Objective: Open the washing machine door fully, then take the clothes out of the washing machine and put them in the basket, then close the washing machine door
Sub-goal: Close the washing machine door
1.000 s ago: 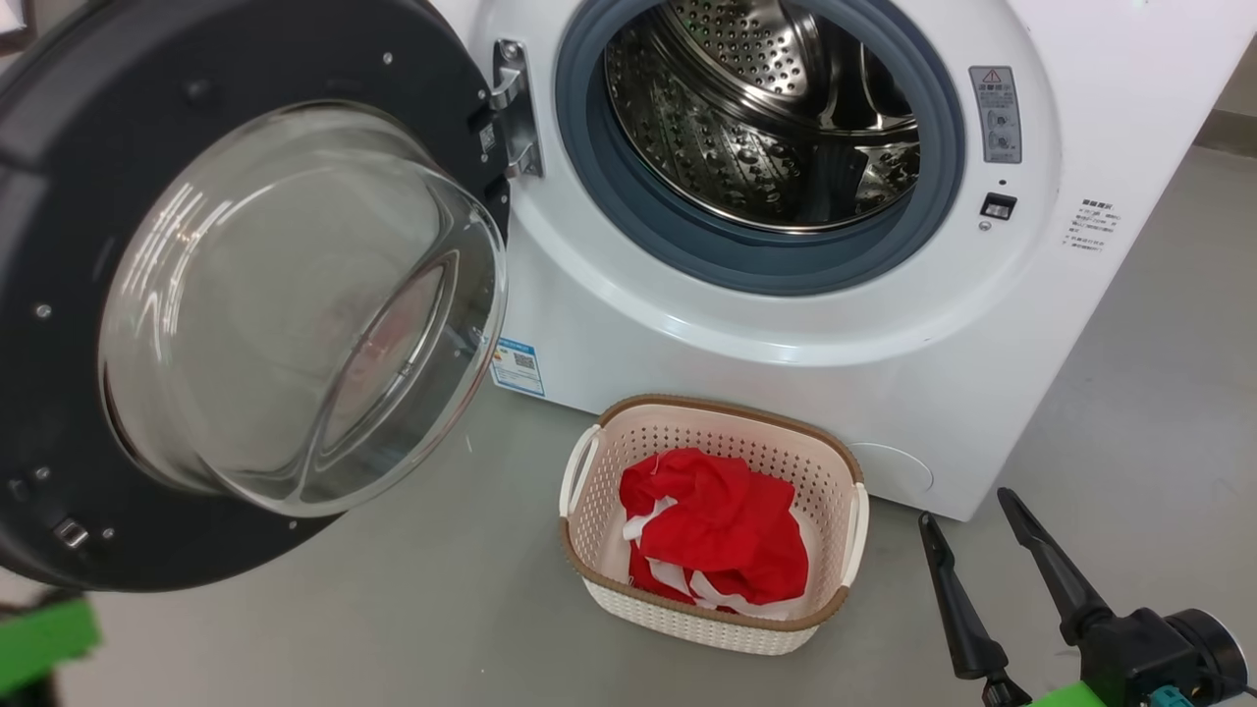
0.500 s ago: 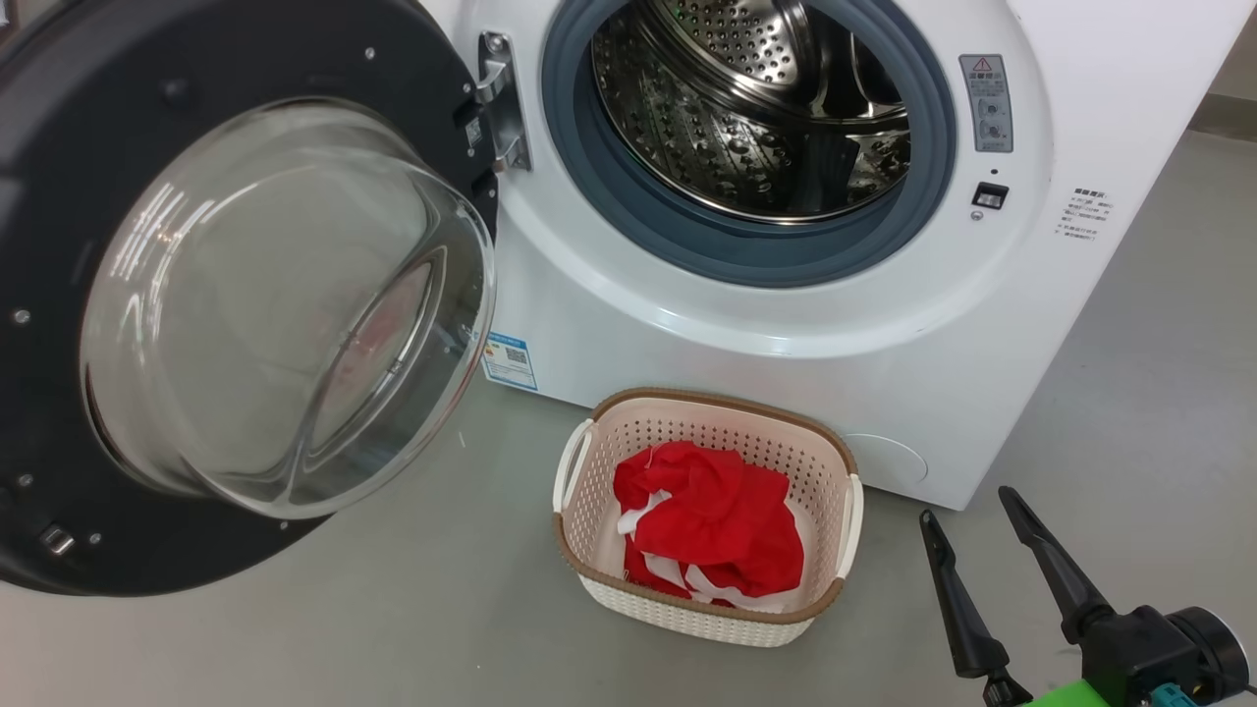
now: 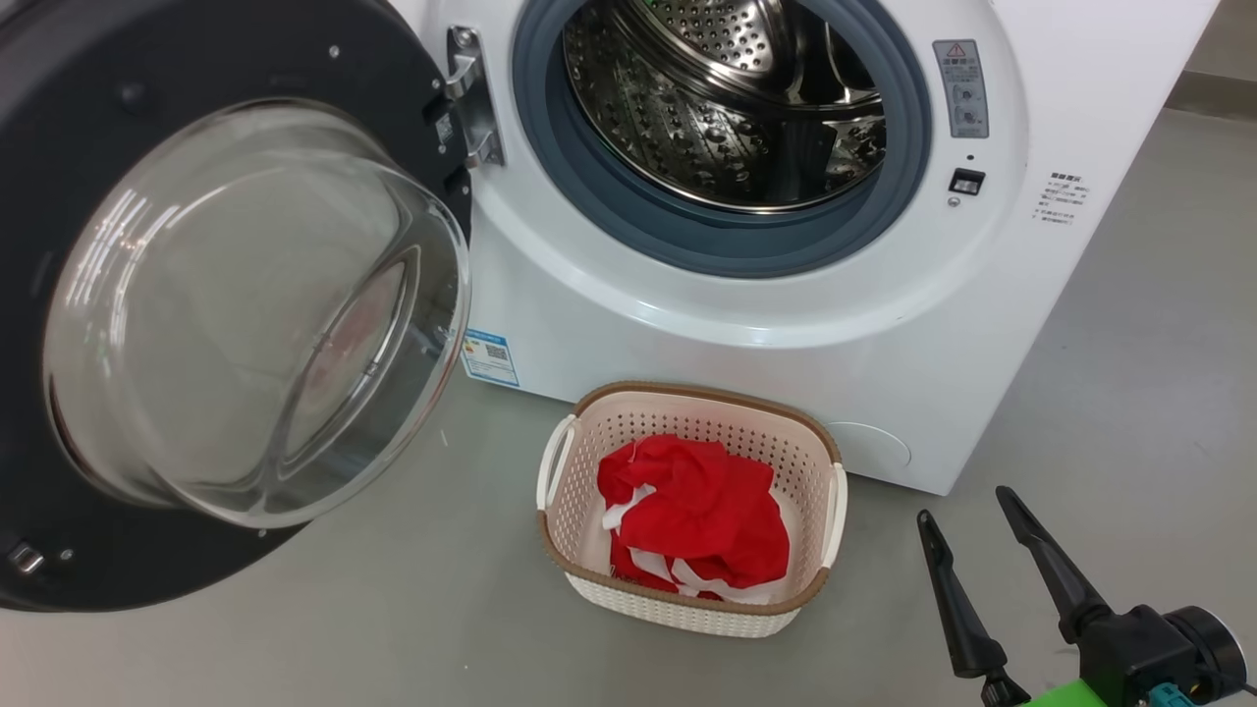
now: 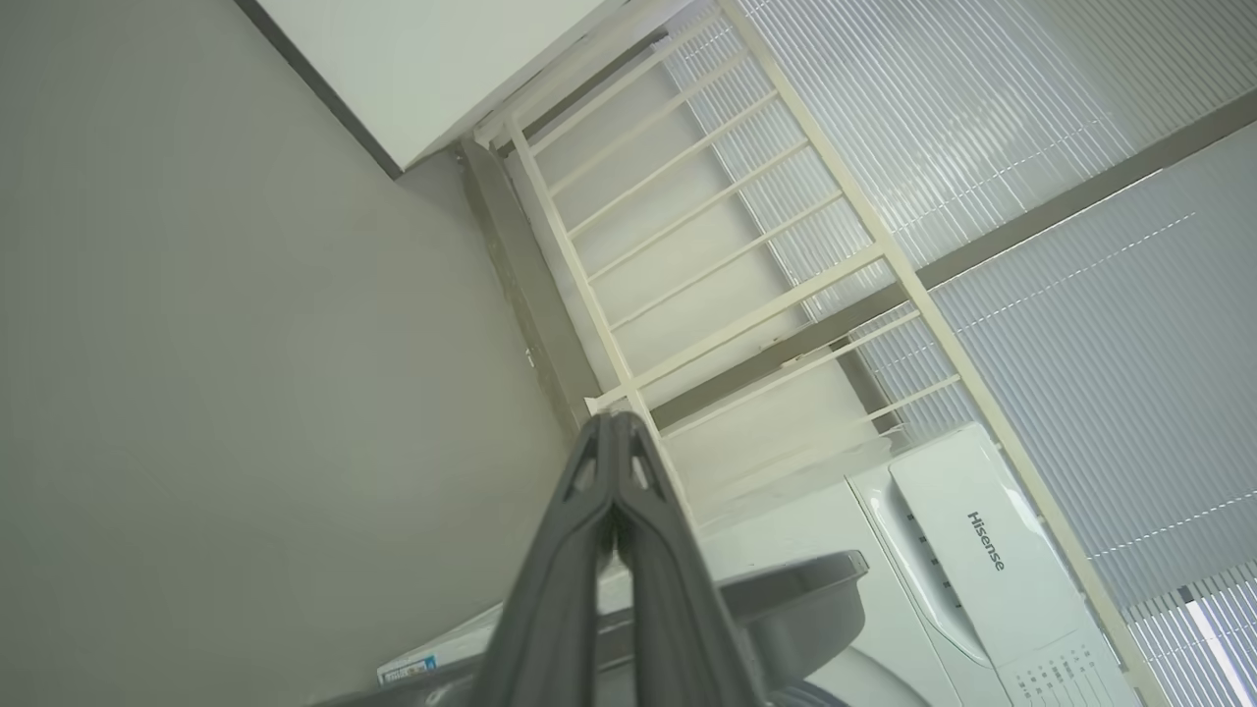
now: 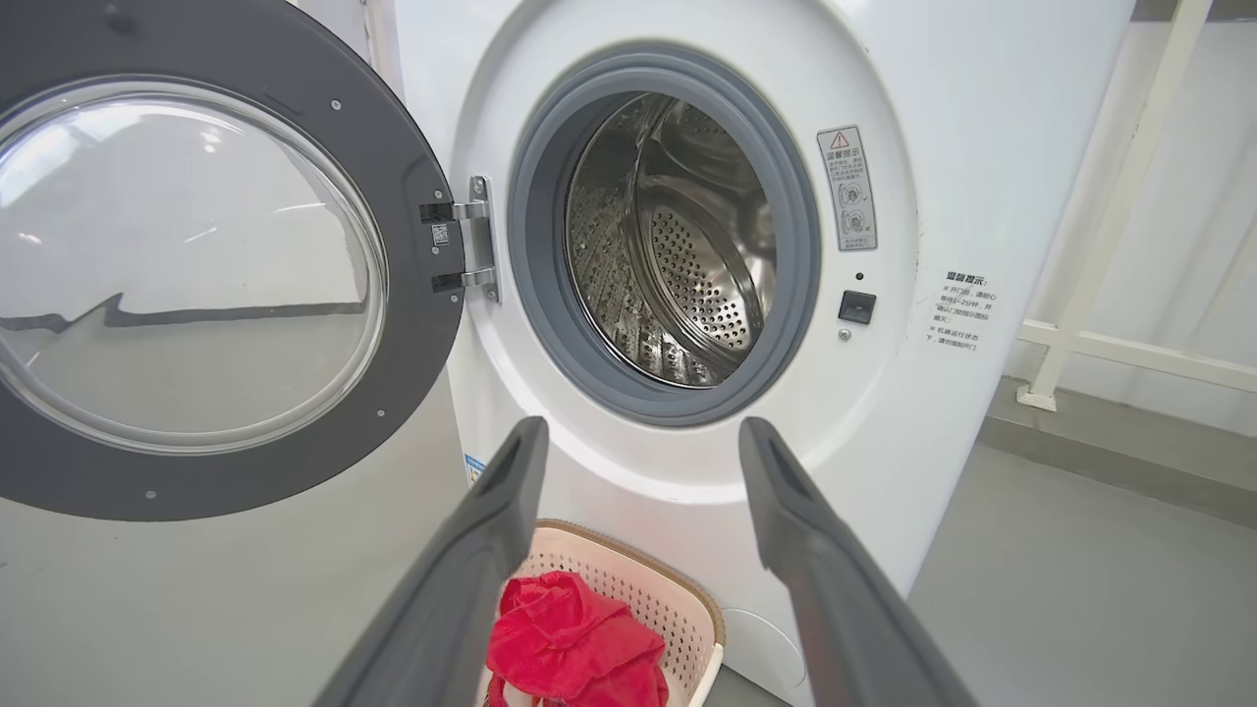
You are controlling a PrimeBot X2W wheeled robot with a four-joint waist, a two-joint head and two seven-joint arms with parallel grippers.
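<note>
The washing machine door point(image 3: 245, 49) stands swung wide to the left, its glass bowl point(image 3: 245, 304) bulging toward me. The white washing machine point(image 3: 687, 334) shows a bare steel drum point(image 3: 707, 108) inside its grey ring. On the floor in front sits the basket point(image 3: 678, 614) with the red clothes point(image 3: 692, 516) inside. My right gripper point(image 3: 964, 506) hangs open at the lower right, right of the basket, holding nothing. In the right wrist view, the right gripper point(image 5: 640, 427) points at the machine point(image 5: 884, 412), with the door point(image 5: 412, 324) at the left, basket point(image 5: 687, 604) and clothes point(image 5: 570, 638) below. My left gripper point(image 4: 614, 422) is shut and empty.
Grey floor point(image 3: 1129, 393) spreads right of the machine and in front of the basket. A white railing point(image 5: 1110, 226) stands to the machine's right. In the left wrist view a railing point(image 4: 746, 324) and window blinds point(image 4: 1080, 324) lie beyond the machine's top point(image 4: 982, 540).
The whole head picture has slid left and up, so the camera moved. A green part at the lower left edge has left the view. Door, basket and right gripper keep their places.
</note>
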